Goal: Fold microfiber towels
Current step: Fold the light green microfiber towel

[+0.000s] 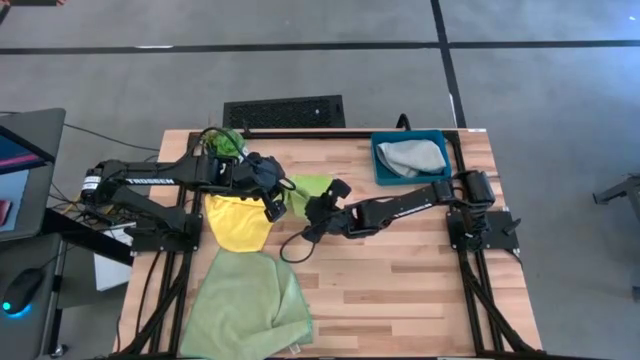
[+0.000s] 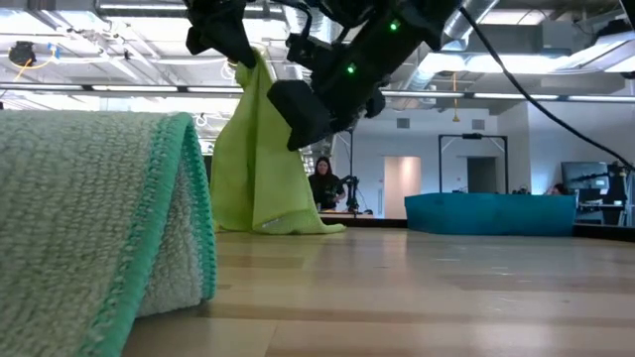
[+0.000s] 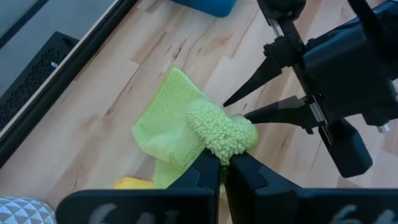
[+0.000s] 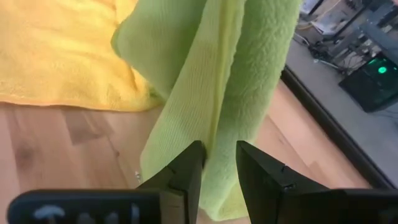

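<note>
The left gripper (image 3: 225,163) is clamped shut on a bunched corner of the lime green towel (image 3: 171,124), so the cloth hangs down from it onto the table (image 1: 400,270). The right gripper (image 4: 217,165) sits right against the hanging cloth, fingers parted around a fold.

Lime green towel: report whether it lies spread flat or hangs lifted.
Hangs lifted. The left gripper pinches the lime green towel at its top; it drapes down, its lower edge reaching the table.

Wooden table (image 1: 400,290): yellow towel (image 1: 238,222), pale green towel (image 1: 245,305), teal tray (image 1: 380,160)
</note>
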